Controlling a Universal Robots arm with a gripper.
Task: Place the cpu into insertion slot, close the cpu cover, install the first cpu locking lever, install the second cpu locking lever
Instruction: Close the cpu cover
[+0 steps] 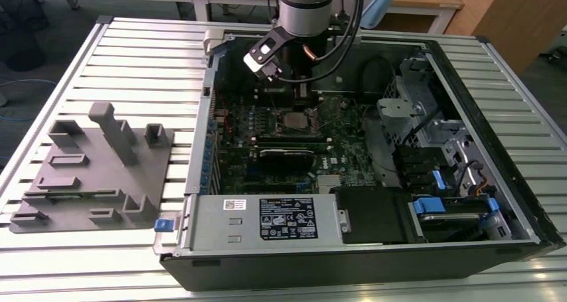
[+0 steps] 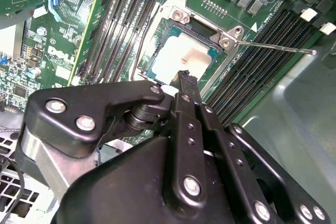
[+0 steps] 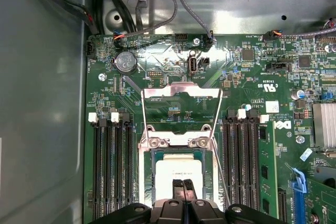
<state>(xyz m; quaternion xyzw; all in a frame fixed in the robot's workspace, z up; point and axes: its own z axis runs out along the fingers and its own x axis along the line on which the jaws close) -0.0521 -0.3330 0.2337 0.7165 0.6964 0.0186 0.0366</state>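
The cpu (image 3: pixel 176 174) lies flat in the insertion slot (image 3: pixel 148 174), its silver face up, also seen in the second wrist view as cpu (image 2: pixel 181 59). My gripper (image 3: pixel 184 184) is shut, its two fingertips (image 2: pixel 184 77) pressed together right over the chip's middle, holding nothing. The cpu cover (image 3: pixel 181 94) is swung open away from the socket, green board showing through its window. Two thin wire levers (image 3: pixel 143 119) run unlatched along the cover's sides; one lever (image 2: pixel 273 45) sticks out sideways. In the exterior view the arm (image 1: pixel 306 10) hangs over the socket (image 1: pixel 293 119).
Black memory slots (image 3: pixel 113 166) flank the socket on both sides. Cables (image 3: pixel 157 3) loop at the case wall. The open case holds a power supply (image 1: pixel 265 219) and drive cage (image 1: pixel 443 149). A grey fixture (image 1: pixel 93 166) lies on the slatted table at the exterior view's left.
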